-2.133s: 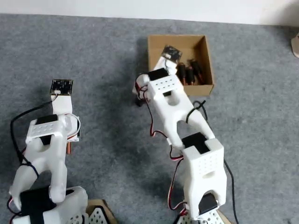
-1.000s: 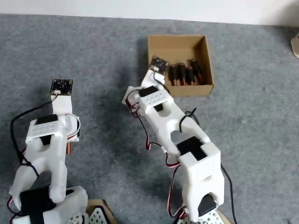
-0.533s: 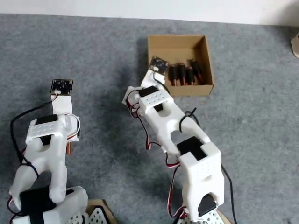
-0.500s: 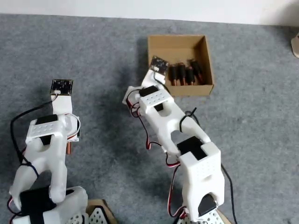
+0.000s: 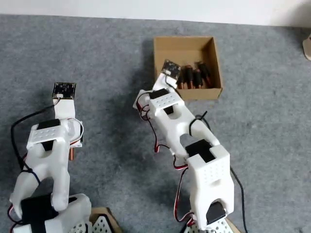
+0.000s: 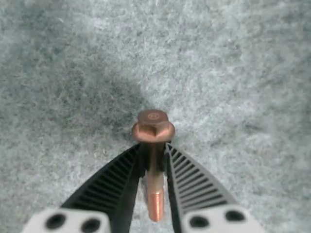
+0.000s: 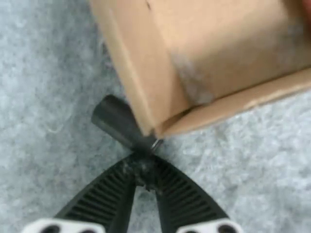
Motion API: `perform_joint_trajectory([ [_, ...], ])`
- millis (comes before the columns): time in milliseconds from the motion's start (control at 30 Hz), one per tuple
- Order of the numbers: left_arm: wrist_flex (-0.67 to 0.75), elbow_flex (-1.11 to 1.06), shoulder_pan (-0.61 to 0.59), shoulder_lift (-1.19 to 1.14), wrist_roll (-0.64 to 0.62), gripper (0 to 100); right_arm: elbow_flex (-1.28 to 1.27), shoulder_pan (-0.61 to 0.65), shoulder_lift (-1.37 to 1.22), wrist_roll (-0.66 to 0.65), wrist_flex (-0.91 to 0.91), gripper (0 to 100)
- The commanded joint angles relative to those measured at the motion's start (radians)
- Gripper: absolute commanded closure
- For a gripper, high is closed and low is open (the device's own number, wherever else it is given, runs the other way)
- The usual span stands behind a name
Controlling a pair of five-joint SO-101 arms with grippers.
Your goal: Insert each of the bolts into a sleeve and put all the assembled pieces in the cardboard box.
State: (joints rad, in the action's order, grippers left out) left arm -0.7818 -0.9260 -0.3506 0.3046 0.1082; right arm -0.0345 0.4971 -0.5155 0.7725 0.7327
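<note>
At cardboard box [image 5: 187,48] 7 o'clock corner – right gripper [image 7: 145,167] shut next to black sleeve [image 7: 114,121]; left gripper [image 6: 153,149], off at 9 o'clock, pinching copper bolt [image 6: 153,127].

We see a grey, felt-like worktop [image 5: 97,58] spreading across the whole scene. Along its far edge runs a pale white strip [image 5: 146,8]. At the far right, a beige object [image 5: 307,47] sits partly cut off.

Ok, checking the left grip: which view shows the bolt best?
The left wrist view: the bolt is clamped by its shank in the left gripper, head clear. The high view catches a copper sliver beside the left arm.
</note>
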Motion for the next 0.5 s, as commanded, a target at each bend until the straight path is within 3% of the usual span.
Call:
perform_joint_trajectory([
  [0,0.018,0.002,-0.007,0.041,0.000,100,0.018,0.033,0.012,-0.060,0.053,99.5],
  [233,0.018,0.002,-0.007,0.041,0.000,100,0.045,0.093,0.116,-0.072,0.179,99.5],
  [467,0.020,0.002,-0.004,0.041,0.025,100,-0.058,0.107,0.226,-0.114,0.185,99.1],
])
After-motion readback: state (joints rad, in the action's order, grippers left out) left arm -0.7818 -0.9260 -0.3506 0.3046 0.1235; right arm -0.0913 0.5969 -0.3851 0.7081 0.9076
